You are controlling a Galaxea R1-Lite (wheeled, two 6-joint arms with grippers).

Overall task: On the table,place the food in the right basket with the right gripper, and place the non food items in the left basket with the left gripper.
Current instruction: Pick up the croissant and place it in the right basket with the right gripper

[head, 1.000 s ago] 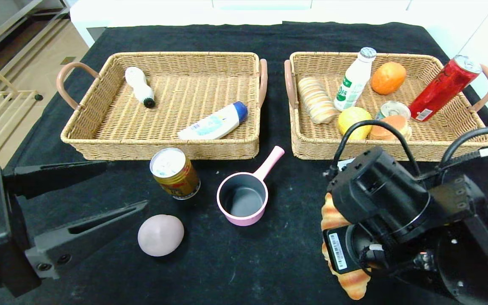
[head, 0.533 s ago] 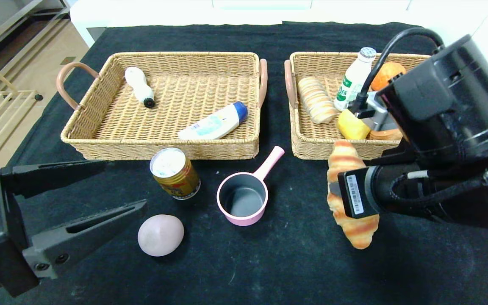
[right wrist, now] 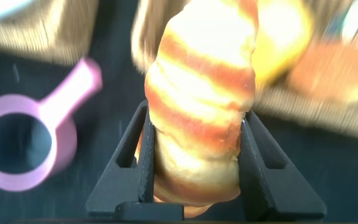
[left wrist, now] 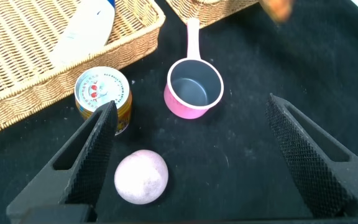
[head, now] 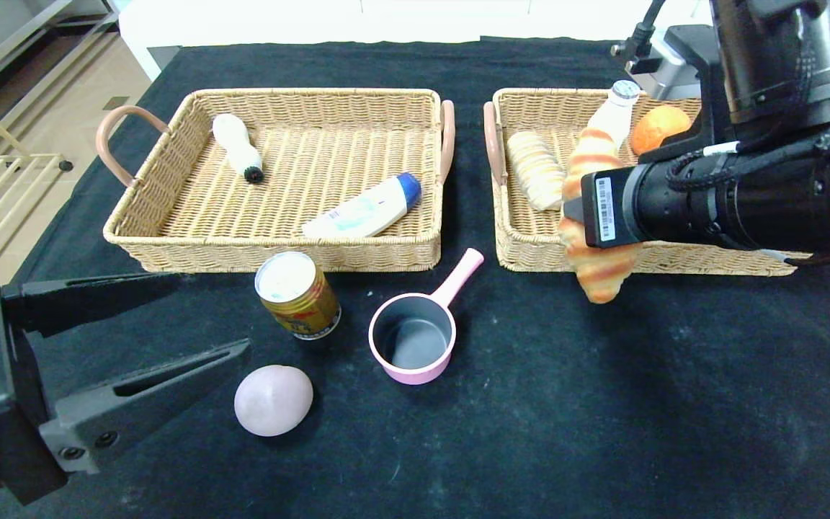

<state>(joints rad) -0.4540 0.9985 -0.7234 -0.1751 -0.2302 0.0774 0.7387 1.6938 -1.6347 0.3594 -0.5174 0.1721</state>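
**Bench stock: croissant in the air at the right basket**

- Right claw [right wrist: 194, 155]: closed on the croissant [head: 594, 216], fingers pressed to both its sides; carried clear of the bench [head: 530, 404], over the near rim of the right basket [head: 530, 249].
- Right basket contents in sight: striped bread roll [head: 534, 169], white bottle [head: 615, 115], orange [head: 656, 128]; the rest is hidden behind the arm.
- Left claw [left wrist: 191, 155]: wide open, holding nothing, high over the near left part of the bench, above the pink ball [head: 273, 399].
- Left basket [head: 271, 252]: white bottle with a dark cap [head: 237, 148] and blue-capped tube [head: 364, 207], both lying down.
- Loose on the bench: gold can [head: 297, 295], upright, just before the left basket; pink saucepan [head: 418, 331], its handle pointing to the gap between the baskets; pink ball, nearest the robot.
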